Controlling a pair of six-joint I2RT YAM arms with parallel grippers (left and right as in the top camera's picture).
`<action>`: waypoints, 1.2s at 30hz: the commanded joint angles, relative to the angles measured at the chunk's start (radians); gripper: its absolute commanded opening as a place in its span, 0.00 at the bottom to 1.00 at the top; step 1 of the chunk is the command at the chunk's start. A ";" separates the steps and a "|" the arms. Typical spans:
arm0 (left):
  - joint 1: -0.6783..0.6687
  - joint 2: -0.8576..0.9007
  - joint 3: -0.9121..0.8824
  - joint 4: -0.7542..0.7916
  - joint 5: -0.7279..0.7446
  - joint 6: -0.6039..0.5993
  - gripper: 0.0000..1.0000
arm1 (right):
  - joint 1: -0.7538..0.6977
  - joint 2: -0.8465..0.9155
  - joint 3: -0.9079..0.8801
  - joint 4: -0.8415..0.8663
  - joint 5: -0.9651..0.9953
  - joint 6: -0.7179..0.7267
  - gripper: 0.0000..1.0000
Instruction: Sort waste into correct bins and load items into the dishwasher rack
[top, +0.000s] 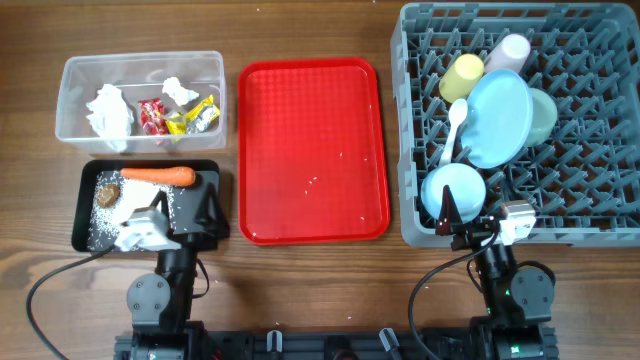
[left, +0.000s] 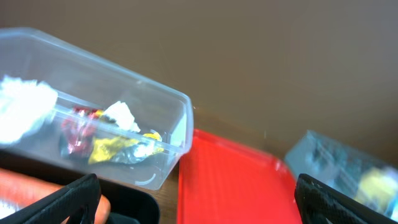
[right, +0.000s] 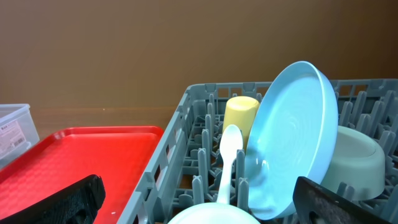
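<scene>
Left claw (top: 189, 213) gapes above black tray (top: 209, 179) (carrot (top: 158, 175) inside it).

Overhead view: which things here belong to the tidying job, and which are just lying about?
Part of the job: tissues, wrappers, clear tub; carrot, grains, brown lump, black tray; plate, near bowl, far bowl, yellow cup, pink cup, spoon, grey rack.
Just lying about: red tray, cables.

The left arm (top: 160, 285) sits folded over its base, wrist low, with the left gripper (top: 186, 206) pointing forward and its jaws spread wide. The right arm (top: 505, 280) is folded likewise, and the right gripper (top: 472, 212) also points forward with its jaws equally wide.
</scene>
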 joint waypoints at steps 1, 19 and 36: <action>0.006 -0.012 -0.006 -0.027 0.139 0.319 1.00 | -0.004 -0.010 -0.001 0.003 0.014 0.012 1.00; -0.024 -0.012 -0.006 -0.052 0.071 0.356 1.00 | -0.004 -0.010 -0.001 0.003 0.014 0.013 1.00; -0.024 -0.012 -0.006 -0.052 0.071 0.356 1.00 | -0.004 -0.010 -0.001 0.003 0.014 0.013 1.00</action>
